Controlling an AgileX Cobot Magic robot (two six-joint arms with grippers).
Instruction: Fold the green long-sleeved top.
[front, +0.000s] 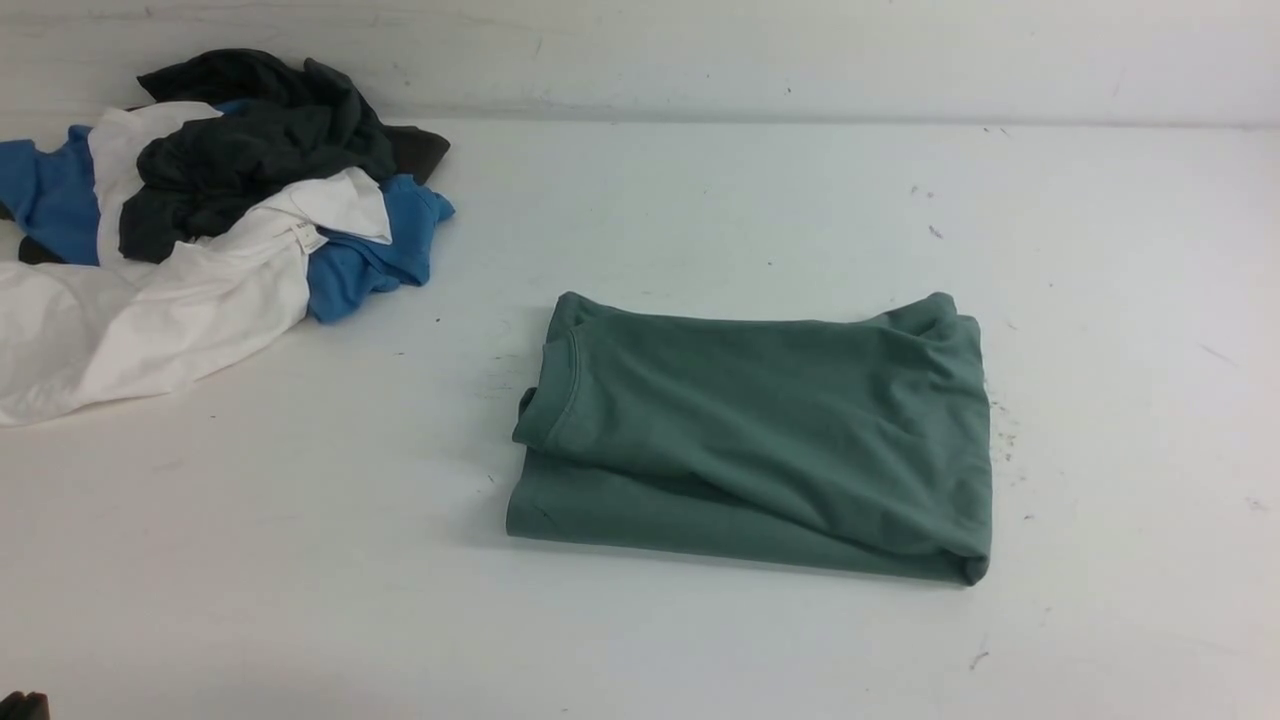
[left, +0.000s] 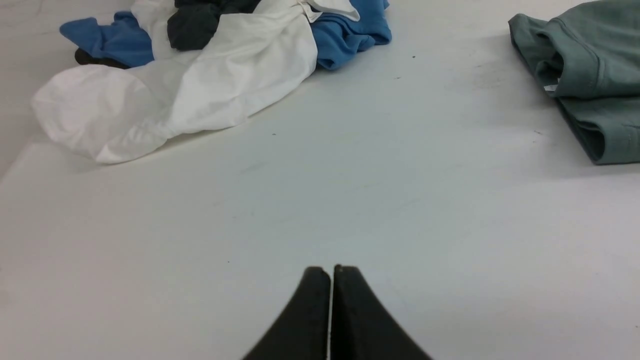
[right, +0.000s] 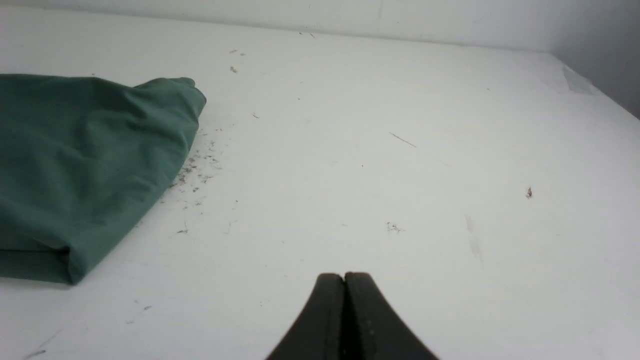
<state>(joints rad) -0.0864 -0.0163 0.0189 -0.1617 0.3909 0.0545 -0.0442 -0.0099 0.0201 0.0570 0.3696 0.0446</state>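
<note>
The green long-sleeved top (front: 760, 440) lies folded into a compact rectangle in the middle of the white table, ribbed neck at its left end. It also shows in the left wrist view (left: 585, 75), with a bit of white tag at the neck, and in the right wrist view (right: 80, 170). Its chest logo is hidden. My left gripper (left: 331, 270) is shut and empty, over bare table well to the left of the top. My right gripper (right: 344, 276) is shut and empty, over bare table to the right of the top. Neither touches it.
A heap of dark charcoal, white and blue clothes (front: 200, 220) lies at the table's back left; it also shows in the left wrist view (left: 210, 65). Lint specks dot the table (right: 195, 175) by the top's right edge. A wall runs along the back.
</note>
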